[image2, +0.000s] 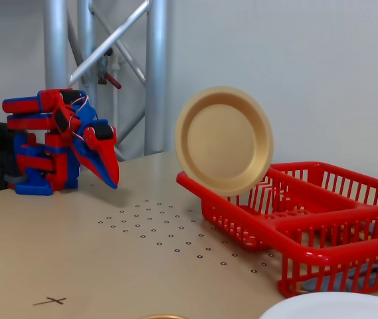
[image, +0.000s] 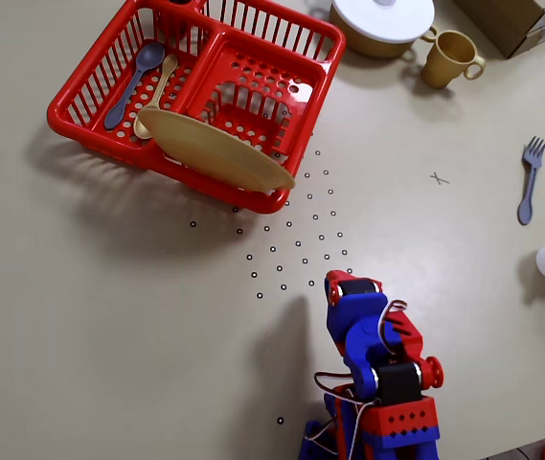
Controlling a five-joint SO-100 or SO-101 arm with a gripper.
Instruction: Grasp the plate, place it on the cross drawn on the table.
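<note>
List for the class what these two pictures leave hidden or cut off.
- Gripper: its jaws overlap in the fixed view, so open or shut is unclear.
- Plate: its lower edge sits behind the red rack's wall.
- White-lidded pot: cut by the overhead view's top edge.
- Cross: tiny.

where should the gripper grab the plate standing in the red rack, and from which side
Probably the top rim of the plate, with the gripper coming from above, one finger on each face. The plate stands nearly on edge, leaning in the red rack, so its upper rim is thin and free, while its lower edge sits behind the rack's front wall.
</note>
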